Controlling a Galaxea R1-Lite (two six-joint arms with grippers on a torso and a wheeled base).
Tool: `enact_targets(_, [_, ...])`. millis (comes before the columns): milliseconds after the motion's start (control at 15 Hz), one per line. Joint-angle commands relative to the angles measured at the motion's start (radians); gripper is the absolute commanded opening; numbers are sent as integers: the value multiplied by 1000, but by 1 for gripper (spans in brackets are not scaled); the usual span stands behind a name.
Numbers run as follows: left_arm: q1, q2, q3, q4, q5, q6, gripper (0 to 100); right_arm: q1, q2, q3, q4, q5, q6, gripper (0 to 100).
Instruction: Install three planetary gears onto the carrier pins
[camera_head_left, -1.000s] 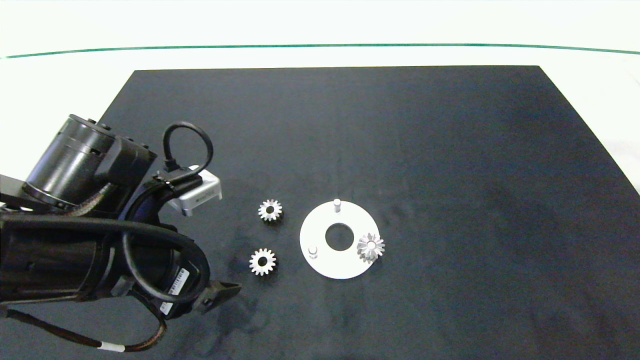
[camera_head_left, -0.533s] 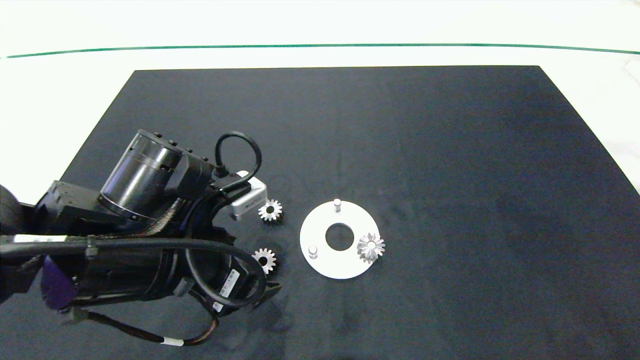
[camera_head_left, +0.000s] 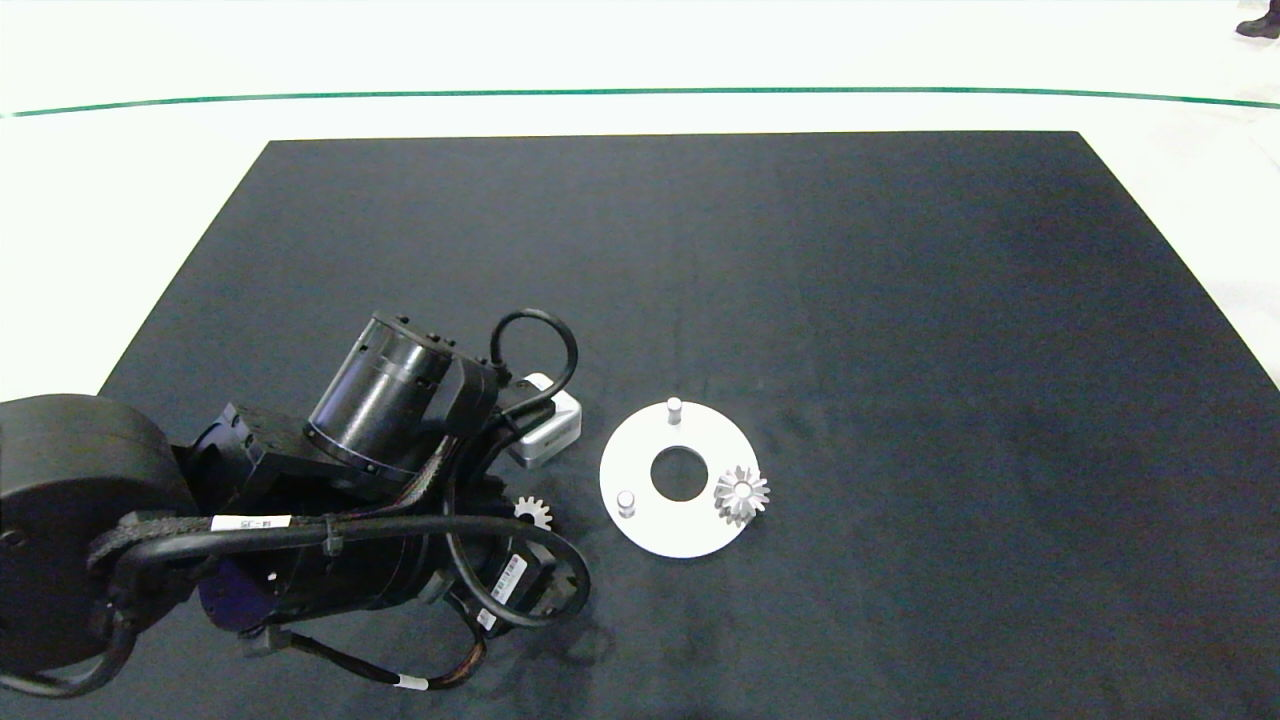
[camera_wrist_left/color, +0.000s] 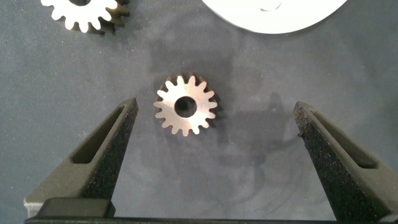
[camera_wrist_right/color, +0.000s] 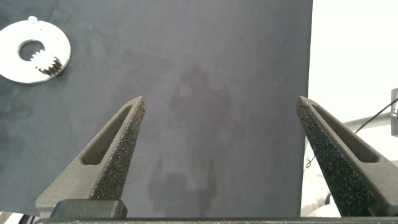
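Small silvery toothed metal gear with a round centre hole (camera_wrist_left/color: 186, 106), flat on the black mat (camera_head_left: 900, 300), between the spread fingers of the left gripper (camera_wrist_left/color: 214, 121), nearer the left one and touched by neither. Grey foam-faced fingertips (camera_wrist_left/color: 124, 115) well clear of the teeth on either side. Second silvery gear of the same kind (camera_wrist_left/color: 84, 12) beyond the left gripper and off to one side, cut by the picture's edge, also loose on the mat. Flat white round disc (camera_head_left: 640, 530) just past the fingertips, only its rim (camera_wrist_left/color: 273, 22) showing in the wrist view. From above: two short white-grey pegs bare on the disc, one at the far edge (camera_head_left: 674, 406), one at the side nearest the left gripper (camera_head_left: 626, 499). Third silvery gear (camera_head_left: 741, 493) seated at the disc's side farthest from the left gripper, over the third peg. Left arm's dark body (camera_head_left: 380, 480) low over the mat, hiding most of the gear (camera_head_left: 533, 512) under it and all of the other loose one. Right gripper (camera_wrist_right/color: 217, 134) parked far off, above bare mat near its edge, fingers spread wide and holding nothing; disc with its seated gear (camera_wrist_right/color: 34, 53) distant in its view. Dark shoe (camera_head_left: 1258, 22) beyond the table at the far corner.
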Motion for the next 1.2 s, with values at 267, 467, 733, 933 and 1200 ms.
enact_targets(267, [25, 36, 2, -11, 13, 12, 100, 2, -6, 0, 3, 2, -2, 100])
enact_targets(467, [23, 50, 2, -32, 15, 12, 100, 4, -12, 1, 3, 2, -2, 100])
enact_targets(733, [22, 64, 5, -69, 43, 12, 96, 5, -16, 9, 3, 2, -2, 100])
enact_targets(933, [22, 64, 36, -95, 43, 13, 90, 5, -16, 9, 3, 3, 0, 100])
enact_targets(1200, [23, 59, 40, -93, 44, 24, 83, 11, -19, 9, 3, 3, 0, 100])
